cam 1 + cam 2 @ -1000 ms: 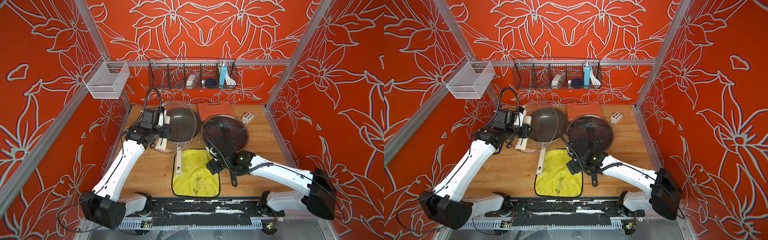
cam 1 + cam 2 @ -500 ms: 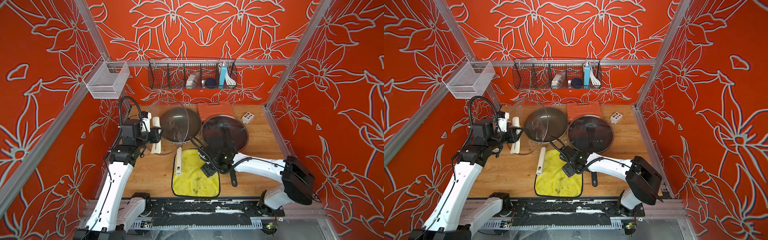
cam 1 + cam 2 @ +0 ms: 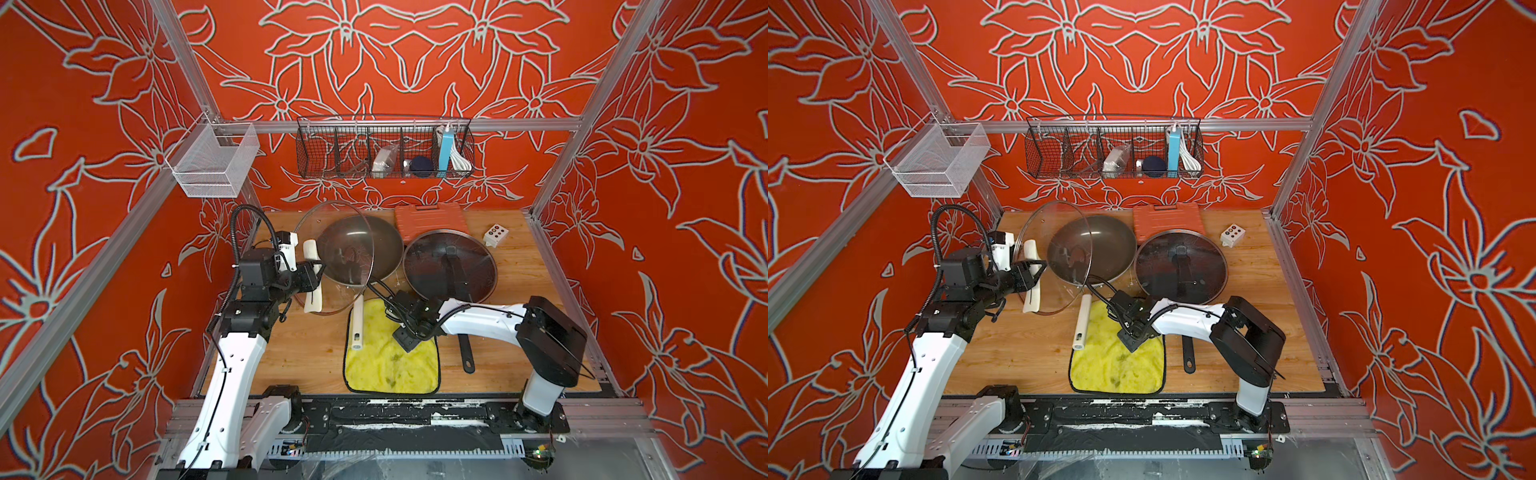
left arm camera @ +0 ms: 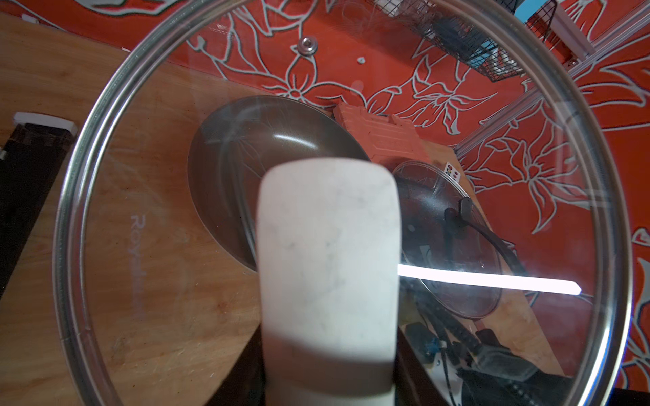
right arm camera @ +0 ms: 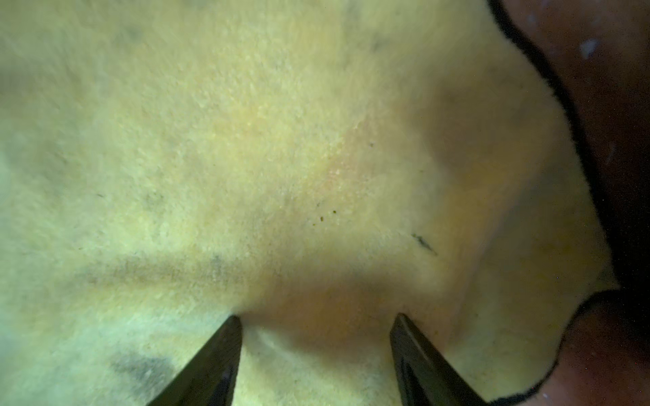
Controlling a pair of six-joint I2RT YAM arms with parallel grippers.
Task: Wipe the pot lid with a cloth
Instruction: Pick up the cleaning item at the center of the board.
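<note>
Two shifts: left jaws, clamped on the lid (image 3: 332,257) by its handle (image 4: 327,246), now hold it tipped up beside the wok (image 3: 386,249); right jaws, apart, now press the near-centre cloth (image 3: 386,374), ready to pinch.

One word can be read. It is on the glass lid (image 4: 158,168), in the left wrist view. The pale letters (image 4: 138,242) are printed right on the glass, between the metal rim (image 4: 67,225) and the white handle (image 4: 327,246). They start with "Roy". The letters after that are faint and blurry. It may say "Royal" with more after it, but that cannot be told. A small white box (image 3: 495,235) near the far right corner of the surface (image 3: 299,353) has dark dots on top. Any letters on it are too small to read.
</note>
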